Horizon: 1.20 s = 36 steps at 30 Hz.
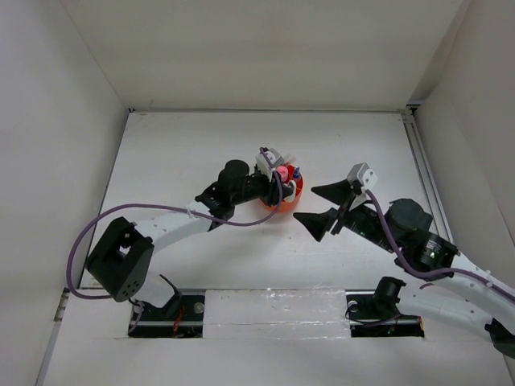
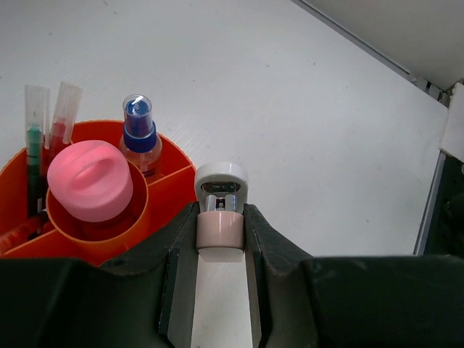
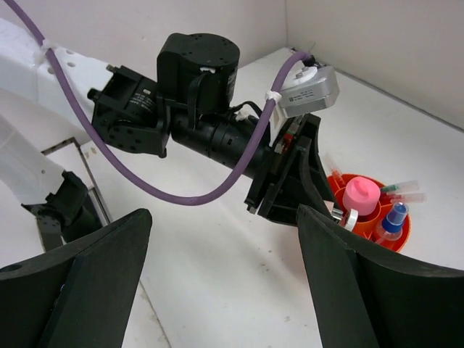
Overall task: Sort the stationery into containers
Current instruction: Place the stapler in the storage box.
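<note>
2 grippers: left gripper [image 2: 220, 221] clamps white-and-pink mini stapler just beside orange organiser [image 2: 170, 181], midway between side edges of counter [image 1: 185, 153]; right gripper [image 1: 324, 207] near it, jaws spread wide.

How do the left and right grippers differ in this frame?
The left gripper has its jaws shut on a small white-and-pink item; the right gripper has its jaws wide open and empty. The left gripper is at the rim of the orange organiser; the right gripper is off to one side, apart from it. Both are black and over the white table.
</note>
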Each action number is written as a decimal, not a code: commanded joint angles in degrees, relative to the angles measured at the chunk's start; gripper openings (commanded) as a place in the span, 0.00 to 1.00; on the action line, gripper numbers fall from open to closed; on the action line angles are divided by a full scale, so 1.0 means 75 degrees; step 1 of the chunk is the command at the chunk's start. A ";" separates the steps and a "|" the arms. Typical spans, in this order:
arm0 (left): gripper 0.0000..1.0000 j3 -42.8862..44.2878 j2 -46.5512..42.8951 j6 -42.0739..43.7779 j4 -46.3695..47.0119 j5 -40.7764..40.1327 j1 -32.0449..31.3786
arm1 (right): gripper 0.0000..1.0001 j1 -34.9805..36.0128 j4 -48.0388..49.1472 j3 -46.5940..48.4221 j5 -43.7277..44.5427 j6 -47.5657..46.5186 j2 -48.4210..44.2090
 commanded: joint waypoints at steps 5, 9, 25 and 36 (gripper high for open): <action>0.00 0.0358 0.0144 0.0681 0.0944 -0.0451 -0.0095 | 0.87 0.0083 0.0042 0.0101 -0.0005 0.0046 0.0175; 0.00 0.0358 0.0366 0.0776 0.1038 -0.0521 -0.0095 | 0.87 0.0083 0.0042 0.0101 -0.0076 -0.0024 0.0035; 0.00 0.0604 0.0953 0.1069 0.1108 -0.0943 -0.0165 | 0.87 0.0083 0.0183 -0.0040 -0.0076 -0.0024 -0.0118; 0.00 0.0369 0.1105 0.0999 0.1319 -0.1481 -0.0470 | 0.88 0.0083 0.0253 -0.0110 -0.0146 -0.0024 -0.0118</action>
